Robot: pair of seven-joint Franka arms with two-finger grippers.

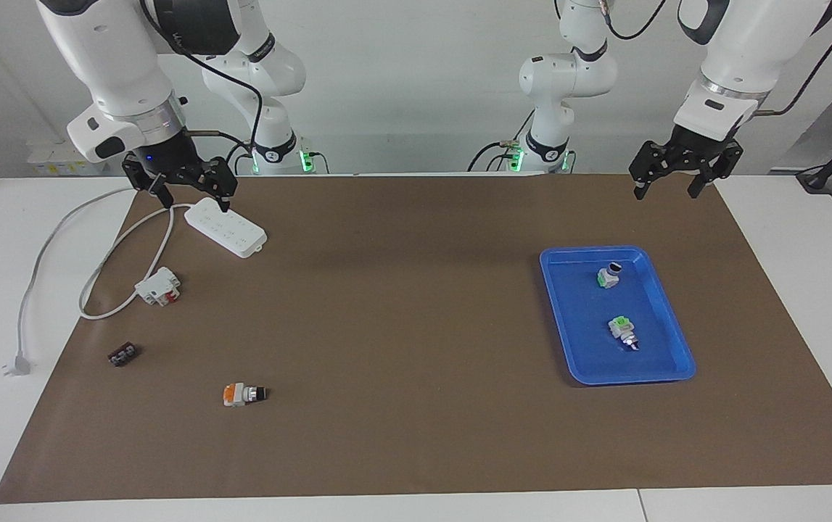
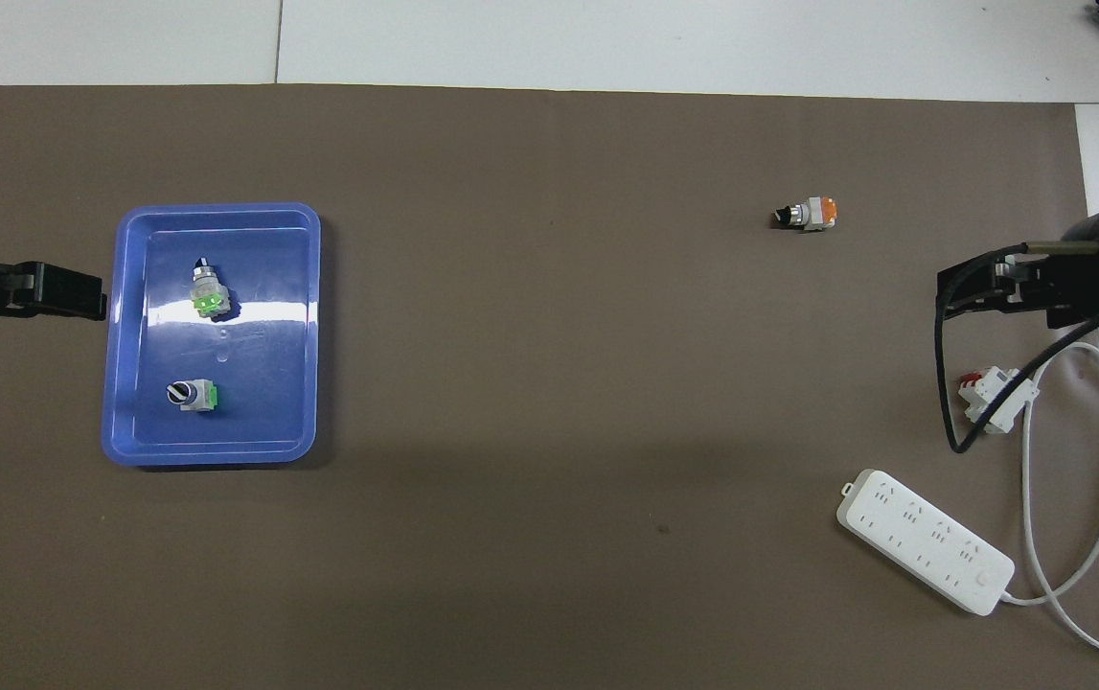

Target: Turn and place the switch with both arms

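The switch (image 1: 244,394) lies on its side on the brown mat (image 1: 416,435), at the right arm's end of the table and farther from the robots than anything else there. Its long axis runs along the table's length, orange block end toward the table's end, black knob toward the middle. The right gripper (image 1: 188,190) hangs over the mat beyond the white power strip (image 1: 225,227) with jaws spread and nothing held. The switch sits well apart from it, away from the robots. The blue tray (image 1: 677,341) holds 2 green-topped switches (image 1: 610,277). The left gripper (image 1: 669,185) waits high above the blue tray, jaws spread. The right arm is clearly nearer, so it probably picks first.
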